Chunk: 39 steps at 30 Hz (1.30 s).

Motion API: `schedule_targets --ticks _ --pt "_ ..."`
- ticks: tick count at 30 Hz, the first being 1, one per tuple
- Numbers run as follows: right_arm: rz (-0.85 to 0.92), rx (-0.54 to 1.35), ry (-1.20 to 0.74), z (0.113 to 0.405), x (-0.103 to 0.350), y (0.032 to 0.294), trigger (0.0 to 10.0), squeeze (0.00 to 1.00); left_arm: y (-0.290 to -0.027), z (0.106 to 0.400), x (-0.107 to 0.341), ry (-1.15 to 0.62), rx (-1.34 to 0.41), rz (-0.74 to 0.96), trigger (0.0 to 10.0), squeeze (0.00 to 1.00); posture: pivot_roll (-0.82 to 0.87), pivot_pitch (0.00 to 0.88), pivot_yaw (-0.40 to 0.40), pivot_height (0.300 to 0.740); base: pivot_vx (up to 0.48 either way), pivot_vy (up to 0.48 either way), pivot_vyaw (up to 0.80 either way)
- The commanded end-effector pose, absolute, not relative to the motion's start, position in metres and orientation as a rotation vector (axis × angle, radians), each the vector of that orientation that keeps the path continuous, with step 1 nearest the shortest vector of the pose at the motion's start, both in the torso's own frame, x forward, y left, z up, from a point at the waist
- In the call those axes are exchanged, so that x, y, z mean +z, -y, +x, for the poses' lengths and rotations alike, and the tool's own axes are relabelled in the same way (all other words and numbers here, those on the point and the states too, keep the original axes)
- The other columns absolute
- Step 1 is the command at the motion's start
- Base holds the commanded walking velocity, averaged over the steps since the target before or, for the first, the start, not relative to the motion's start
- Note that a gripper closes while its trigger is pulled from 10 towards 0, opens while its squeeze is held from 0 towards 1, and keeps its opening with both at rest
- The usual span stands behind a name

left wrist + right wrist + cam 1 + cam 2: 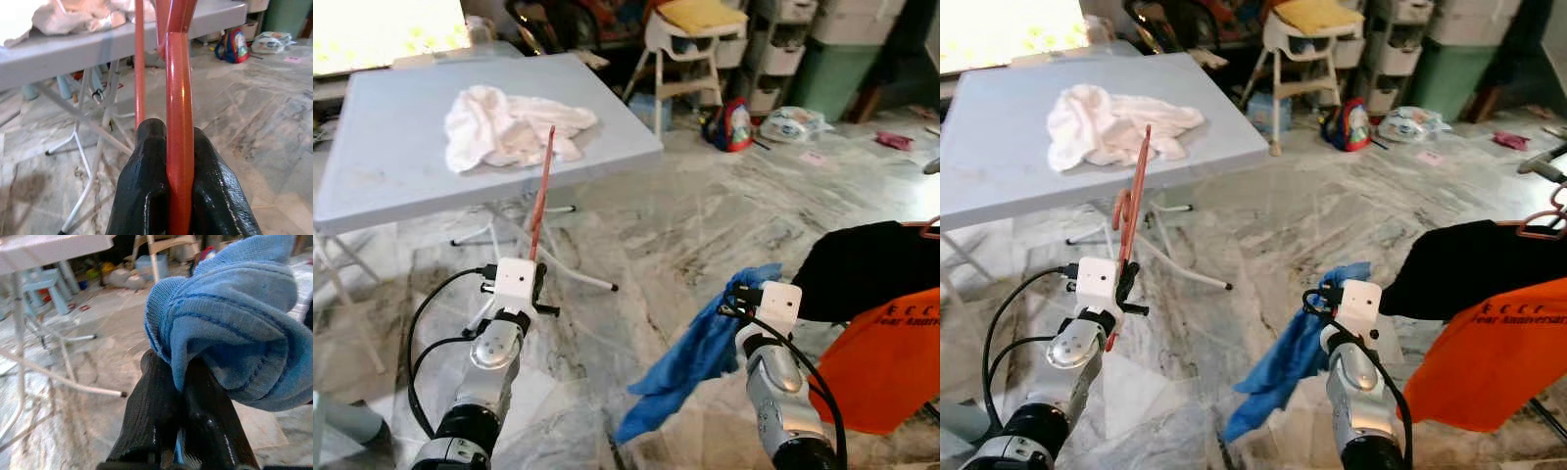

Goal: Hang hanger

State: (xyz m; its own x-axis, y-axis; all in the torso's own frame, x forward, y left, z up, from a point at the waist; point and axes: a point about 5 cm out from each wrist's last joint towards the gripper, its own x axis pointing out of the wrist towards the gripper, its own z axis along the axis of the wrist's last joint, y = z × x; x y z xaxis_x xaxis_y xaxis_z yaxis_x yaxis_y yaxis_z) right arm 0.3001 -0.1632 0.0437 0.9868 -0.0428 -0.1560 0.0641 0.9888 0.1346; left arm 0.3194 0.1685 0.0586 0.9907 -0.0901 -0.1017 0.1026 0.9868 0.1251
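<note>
A red-orange hanger (pixel 542 196) stands upright in front of me, edge-on, its hook (pixel 1120 211) curling near my hand. My left gripper (pixel 171 147) is shut on its stem, black fingers (pixel 146 186) pressed on both sides. A blue knit garment (pixel 690 357) hangs limp from my right gripper (pixel 178 377), which is shut on a fold of it (pixel 230 328). At the right edge, a black garment (pixel 871 264) and an orange shirt (pixel 891 362) hang on a pink hanger (pixel 1542 220).
A grey folding table (pixel 391 166) with a crumpled white cloth (pixel 509 125) stands ahead left, its white legs (pixel 563 269) spreading over the marble floor. A high chair (pixel 690 59), a bag (pixel 734 122) and storage bins line the far side.
</note>
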Motion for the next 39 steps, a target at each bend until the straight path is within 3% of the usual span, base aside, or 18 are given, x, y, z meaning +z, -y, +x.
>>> schedule_targets --ticks 1,9,29,39 --pt "0.127 0.006 -0.142 0.309 0.052 0.152 10.0 0.0 -0.173 0.319 0.059 -0.105 -0.089 0.151 10.0 0.0 0.13 0.0 -0.014 0.74 0.266 0.0 0.0" --pt "0.136 0.021 -0.12 0.315 0.057 0.147 10.0 0.0 -0.177 0.324 0.068 -0.081 -0.067 0.144 10.0 0.0 0.13 0.0 0.008 0.74 0.276 0.0 0.06" --pt "0.113 0.051 -0.08 0.313 0.058 0.146 10.0 0.0 -0.182 0.323 0.068 -0.092 -0.034 0.125 10.0 0.0 0.11 0.008 0.049 0.74 0.288 0.0 0.69" --pt "0.136 0.043 -0.101 0.31 0.053 0.146 10.0 0.0 -0.173 0.32 0.062 -0.119 -0.061 0.076 10.0 0.0 0.11 0.038 0.038 0.74 0.075 0.0 0.0"
